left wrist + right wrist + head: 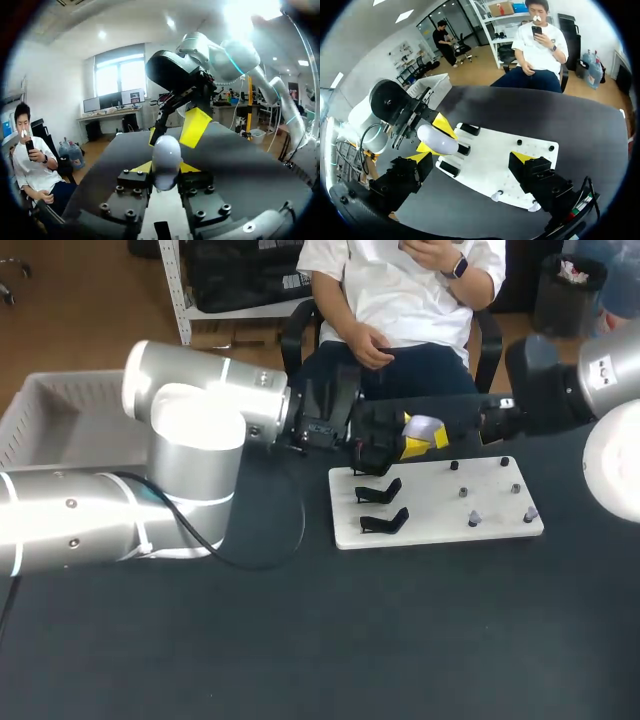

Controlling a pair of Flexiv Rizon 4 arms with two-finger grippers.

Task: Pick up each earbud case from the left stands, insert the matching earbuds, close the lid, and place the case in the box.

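Note:
A white earbud case (166,155) sits between the yellow tips of my left gripper (165,169), which is shut on it. In the head view the case (423,428) hangs above the far edge of the white board (430,530). My right gripper (471,159) is open wide, facing the case (437,140) from a short way off without touching it. Three black stands (380,492) on the board's left part are empty. Small earbuds (473,518) stand on pegs on its right part.
A white basket (45,405) stands at the table's far left, behind my left arm. The dark table in front of the board is bare. A seated person beyond the far edge does not reach over the table.

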